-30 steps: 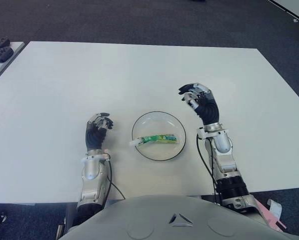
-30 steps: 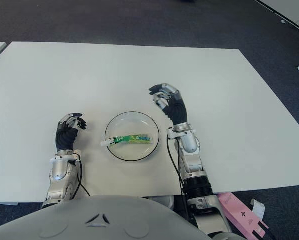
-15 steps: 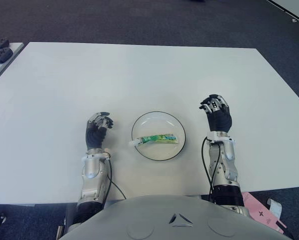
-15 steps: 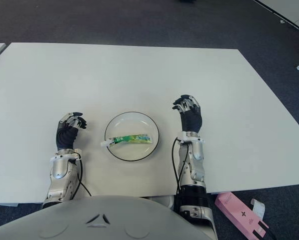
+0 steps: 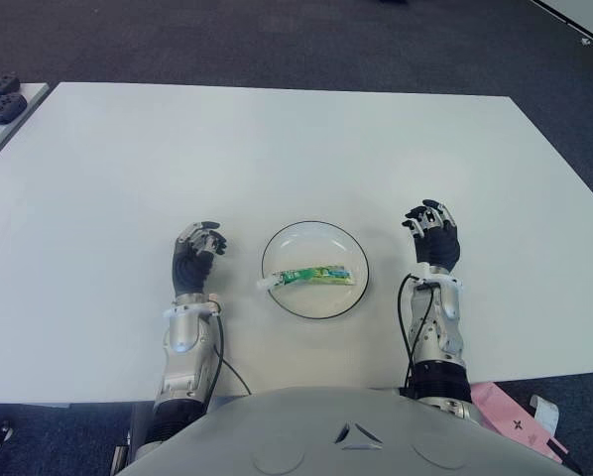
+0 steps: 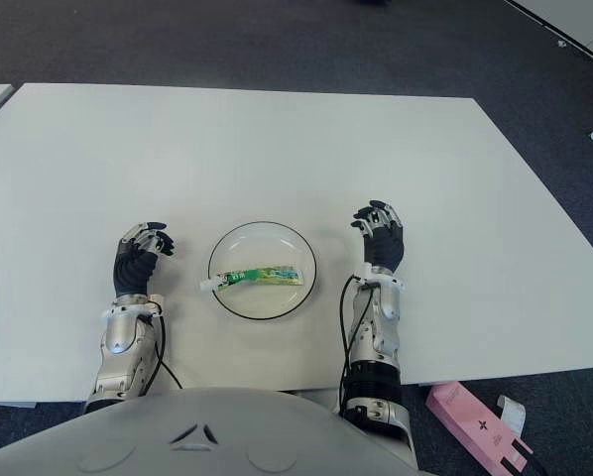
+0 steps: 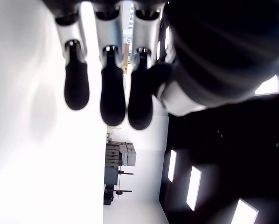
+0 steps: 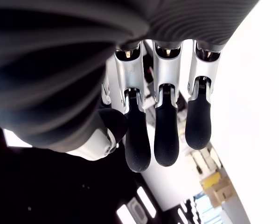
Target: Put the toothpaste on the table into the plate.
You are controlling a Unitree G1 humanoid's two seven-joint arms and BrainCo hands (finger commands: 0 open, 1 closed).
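Hands first, going from your left: your left hand [image 5: 195, 256] is showing just left of the plate [image 5: 348, 248], fingers loosely bent and carrying nothing, and its wrist view is showing only bare fingertips [image 7: 113, 103] with no tube between them, so it is doing no work here. Moving right, the plate is sitting near the table's [image 5: 277, 149] near edge, between your two hands, where either one could reach it. The toothpaste [image 5: 311, 276] is lying flat inside the plate, running left to right, with its white cap poking over the left rim and the green body resting on the plate's floor; judging by that, the placing is looking essentially done. Farther right, your right hand [image 5: 433, 238] is standing just right of the plate, clear of it, fingers relaxed and holding nothing; its wrist view is confirming an unfilled hand. That spacing is making sense as a stand-off that is leaving the tube undisturbed.
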